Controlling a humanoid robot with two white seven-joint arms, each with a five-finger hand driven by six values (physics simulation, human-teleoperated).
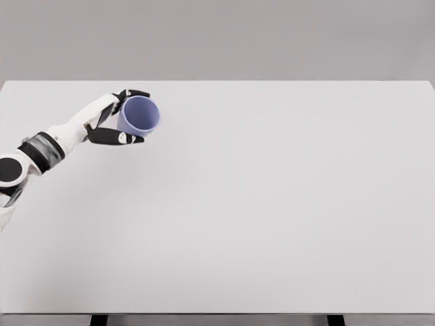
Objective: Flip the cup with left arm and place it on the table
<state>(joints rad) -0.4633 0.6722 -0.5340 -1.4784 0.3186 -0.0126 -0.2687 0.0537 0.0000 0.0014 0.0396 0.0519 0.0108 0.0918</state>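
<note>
A: Head view: where is the cup [140, 116]?
B: At the table's [272, 204] far left, tilted, mouth toward the camera (blue inside); the left hand [112, 119] grips it, fingers curled around its sides.

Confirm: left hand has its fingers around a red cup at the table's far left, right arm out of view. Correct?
Not quite: the cup is blue-violet, not red, as the head view shows. The rest holds: the left hand has its fingers around it at the table's far left, and the right arm is out of view.

Plain grey wall [217, 37] behind; two dark legs [99, 320] at the bottom edge.
</note>
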